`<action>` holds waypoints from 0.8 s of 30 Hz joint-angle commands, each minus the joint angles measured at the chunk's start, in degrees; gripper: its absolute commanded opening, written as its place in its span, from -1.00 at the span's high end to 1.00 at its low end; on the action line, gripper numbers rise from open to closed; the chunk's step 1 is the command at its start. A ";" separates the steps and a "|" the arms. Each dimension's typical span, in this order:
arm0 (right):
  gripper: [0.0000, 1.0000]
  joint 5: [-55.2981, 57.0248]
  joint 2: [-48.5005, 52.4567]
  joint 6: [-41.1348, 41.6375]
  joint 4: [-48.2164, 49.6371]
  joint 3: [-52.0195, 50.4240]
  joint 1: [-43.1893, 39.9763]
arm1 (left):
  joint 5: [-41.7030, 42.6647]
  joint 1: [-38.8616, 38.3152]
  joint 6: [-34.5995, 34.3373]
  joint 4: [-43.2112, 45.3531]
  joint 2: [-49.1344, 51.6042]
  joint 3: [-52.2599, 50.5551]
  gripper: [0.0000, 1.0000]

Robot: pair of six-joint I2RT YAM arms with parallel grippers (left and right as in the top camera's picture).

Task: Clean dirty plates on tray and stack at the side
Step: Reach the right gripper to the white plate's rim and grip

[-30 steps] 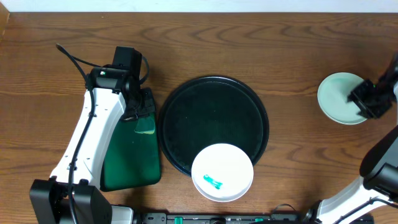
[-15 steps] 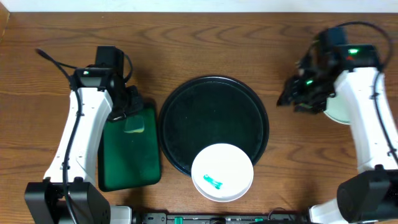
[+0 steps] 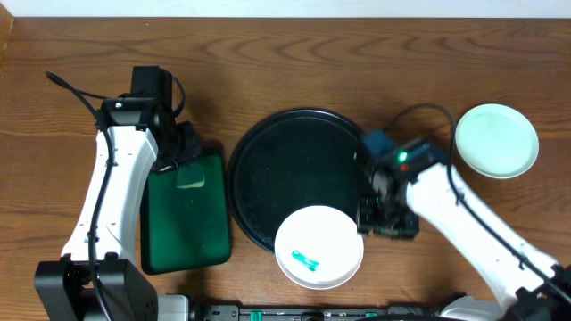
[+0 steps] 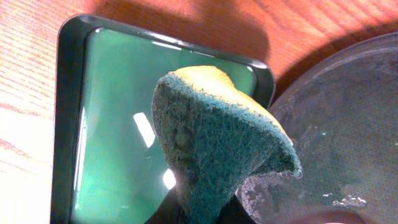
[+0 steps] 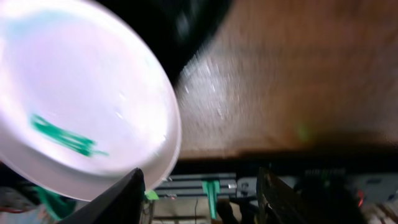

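Showing both my arms at the table [image 3: 71,45]: my left gripper [image 3: 183,163] is clamped on a sponge [image 4: 211,143] above the rectangular green tray [image 3: 183,241], toward the table's left edge. Overhead, the sponge is only a pale scrap. My left wrist view alone shows its green scouring face, its yellow back and, just beside it, the rim of the round black tray [image 3: 294,169]. One smeared plate [image 3: 318,247], marked teal, lies across that tray's near-right rim. My right gripper [image 3: 385,221] hovers just beside this plate. Only my right wrist view, though blurred, shows the fingers [image 5: 127,193] apart with nothing between them. A second plate [image 3: 497,141], pale mint, sits near the table's right edge, seen overhead only.
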 commanded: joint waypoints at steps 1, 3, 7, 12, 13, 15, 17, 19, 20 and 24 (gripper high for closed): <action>-0.10 0.72 -3.93 7.04 0.15 -5.07 4.92 | -0.94 0.96 0.72 0.57 0.55 -1.73 0.85; -0.10 0.72 -5.33 8.57 0.15 -6.67 7.48 | -0.94 1.27 0.74 0.92 0.55 -2.29 0.85; -0.13 -0.85 -7.13 12.87 2.25 -8.94 13.49 | -0.92 1.46 0.74 1.11 0.55 -2.64 0.86; -0.27 -2.43 -7.15 20.72 9.07 -11.54 19.82 | -0.92 1.46 0.74 1.07 0.55 -2.64 0.86; -0.29 -2.62 -7.13 22.40 10.75 -12.39 20.90 | -0.92 1.46 0.74 1.07 0.55 -2.64 0.85; -0.28 -2.73 -7.13 25.55 13.20 -14.01 22.43 | -0.92 1.46 0.76 1.07 0.55 -2.64 0.85; -0.27 -2.78 -7.13 28.41 15.41 -16.09 23.21 | -0.92 1.46 0.76 1.03 0.55 -2.64 0.85; -0.26 -2.67 -7.13 30.34 15.58 -17.18 23.21 | -0.90 1.46 0.79 1.03 0.55 -2.64 0.86; -0.25 -2.21 -7.13 30.51 15.78 -17.49 23.21 | -0.90 1.46 0.76 1.03 0.55 -2.64 0.86; -0.24 1.05 -7.13 31.58 16.26 -17.73 23.21 | -0.66 1.46 0.81 0.87 0.55 -2.64 0.86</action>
